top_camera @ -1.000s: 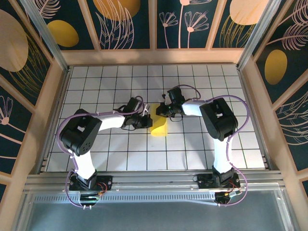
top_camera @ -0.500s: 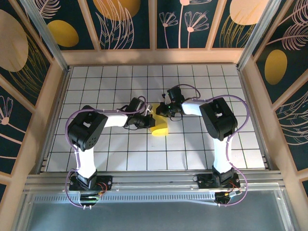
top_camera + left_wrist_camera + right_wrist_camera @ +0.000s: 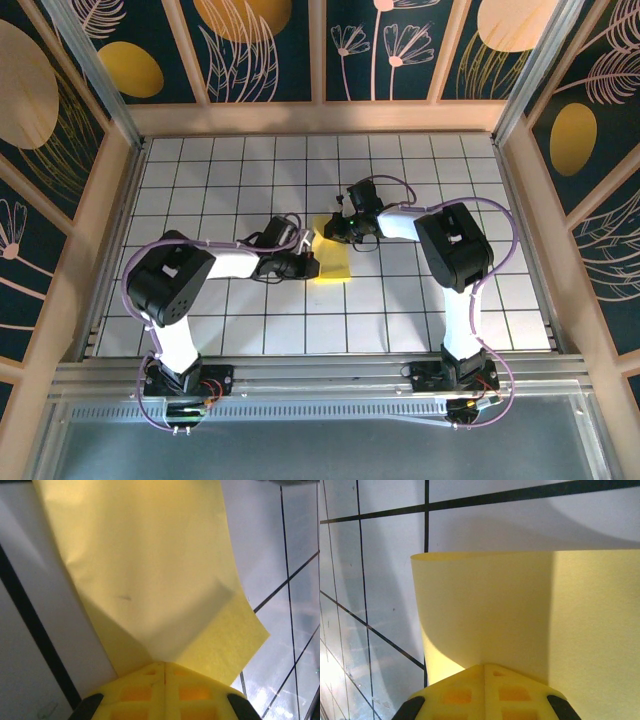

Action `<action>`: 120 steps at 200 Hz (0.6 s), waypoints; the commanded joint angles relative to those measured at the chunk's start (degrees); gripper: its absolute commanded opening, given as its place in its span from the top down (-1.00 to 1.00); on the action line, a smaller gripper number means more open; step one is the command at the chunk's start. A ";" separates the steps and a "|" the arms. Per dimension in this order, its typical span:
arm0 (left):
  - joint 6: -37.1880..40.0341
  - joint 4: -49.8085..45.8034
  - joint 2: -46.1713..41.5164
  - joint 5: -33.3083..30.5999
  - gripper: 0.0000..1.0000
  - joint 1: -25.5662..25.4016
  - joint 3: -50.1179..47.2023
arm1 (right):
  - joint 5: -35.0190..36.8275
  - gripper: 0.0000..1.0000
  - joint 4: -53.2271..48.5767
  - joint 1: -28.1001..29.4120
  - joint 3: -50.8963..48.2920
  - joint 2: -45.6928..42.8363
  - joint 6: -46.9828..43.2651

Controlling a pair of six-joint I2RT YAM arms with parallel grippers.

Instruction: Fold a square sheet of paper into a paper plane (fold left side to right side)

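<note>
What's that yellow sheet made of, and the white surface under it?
The yellow sheet looks like thin matte paper: it curls and holds creases. The white surface seems a smooth, glossy gridded board, since it shows reflections; exact material unclear.

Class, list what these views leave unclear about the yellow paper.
Top view: the left end effector and right end effector cover edges of the square sheet of paper, so alignment is unreadable.
Left wrist view: its far edge runs off the top.
Right wrist view: its right side is cut off.
</note>
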 commanded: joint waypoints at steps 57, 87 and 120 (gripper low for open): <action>1.75 -13.66 -0.81 2.44 0.91 -2.00 -5.51 | 6.28 1.00 -5.60 -0.25 -0.29 4.02 -1.55; 1.51 -13.83 -1.11 2.79 0.91 -2.14 -5.78 | 6.36 1.00 -5.71 -0.22 -0.14 4.06 -1.59; 1.72 -14.62 -1.67 3.03 0.91 -2.44 -6.21 | 6.35 1.00 -5.93 -0.16 0.04 4.02 -1.59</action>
